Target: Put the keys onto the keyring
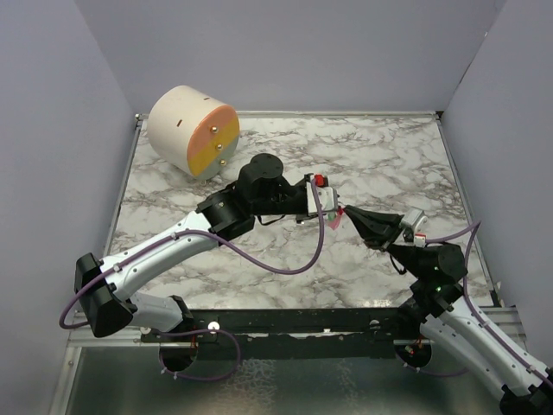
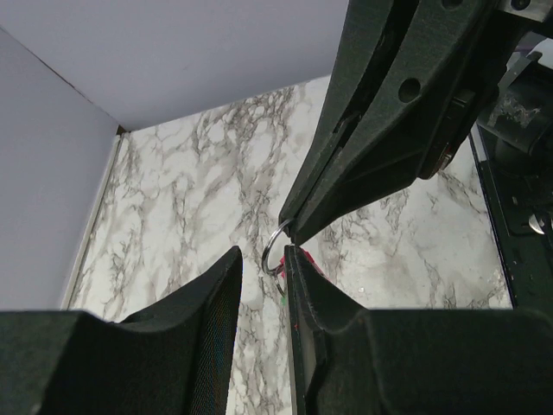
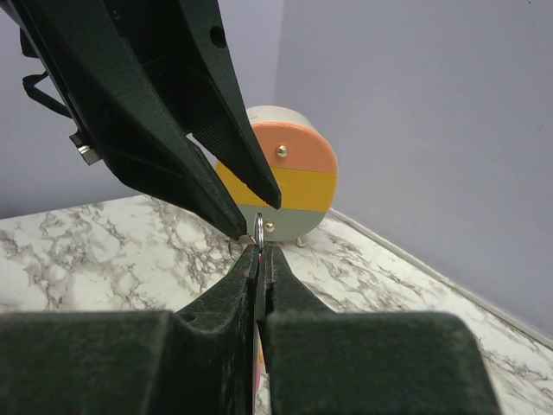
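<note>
Fingers (image 3: 289,290) of the right gripper (image 3: 259,252) are pressed together on the keyring (image 3: 259,229), whose ring stands edge-on just above their tips. The fingers (image 2: 216,303) of the left gripper (image 2: 263,259) are spread apart, and nothing can be seen clamped between them.

Plain pale lilac walls (image 1: 285,52) close the room on the far, left and right sides. They rise straight from the edges of the desk (image 1: 389,156), a white marble-pattern top with grey veins. A cream drum (image 1: 192,130) lies on its side in the far-left corner. Its round face is banded peach, yellow and pale grey-green, with small brass studs, and turns toward the middle of the desk. Both black arms meet over the middle of the desk, slightly toward the right edge, with their tips almost touching.

The keyring hangs there in the air, off the surface. Its pink strip (image 1: 333,221) trails down at the meeting point, and its silvery ring sits in the gap between the left fingers. A tiny green fleck, seemingly the key (image 2: 282,299), shows just under the ring against the inner face of one left finger. Whether it is held or threaded on cannot be told.
</note>
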`<action>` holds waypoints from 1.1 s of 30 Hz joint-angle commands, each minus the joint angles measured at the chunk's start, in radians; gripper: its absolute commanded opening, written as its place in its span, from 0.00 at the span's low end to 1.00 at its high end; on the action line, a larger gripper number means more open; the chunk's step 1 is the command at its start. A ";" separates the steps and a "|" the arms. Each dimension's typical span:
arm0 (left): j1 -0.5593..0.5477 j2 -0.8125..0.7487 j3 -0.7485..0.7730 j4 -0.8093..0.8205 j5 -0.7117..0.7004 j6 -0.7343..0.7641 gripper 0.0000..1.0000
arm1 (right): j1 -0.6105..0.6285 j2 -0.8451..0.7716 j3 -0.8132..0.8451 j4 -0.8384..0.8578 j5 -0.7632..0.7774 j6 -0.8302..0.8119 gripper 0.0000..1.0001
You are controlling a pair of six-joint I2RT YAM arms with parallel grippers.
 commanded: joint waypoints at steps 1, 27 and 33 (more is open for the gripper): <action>0.005 0.015 0.052 -0.006 0.055 0.013 0.28 | -0.001 -0.013 0.026 -0.014 -0.036 0.002 0.01; 0.005 0.064 0.085 -0.079 0.104 0.023 0.21 | 0.000 -0.044 0.021 -0.020 -0.027 -0.003 0.01; 0.005 0.069 0.083 -0.075 0.115 0.022 0.13 | 0.000 -0.035 0.021 -0.019 -0.014 -0.005 0.01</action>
